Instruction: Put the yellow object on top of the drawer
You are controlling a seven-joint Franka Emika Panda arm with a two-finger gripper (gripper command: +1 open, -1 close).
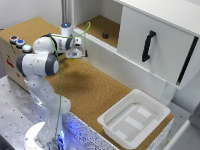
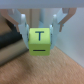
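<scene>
A cork-covered worktop (image 1: 92, 90) runs across the scene. A large white cabinet (image 1: 155, 42) with a long black handle (image 1: 147, 46) stands at the exterior view's right, beside an open cork-floored shelf (image 1: 100, 26). A perforated metal table (image 1: 15, 107) lies below.

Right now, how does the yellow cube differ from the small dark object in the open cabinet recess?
The yellow cube is bright and bears a dark blue T; the dark object is near black, and any marking on it is too small to tell. The yellow cube is clamped in the pincer; the dark object sits free on the cork floor of the recess. Both are small.
</scene>
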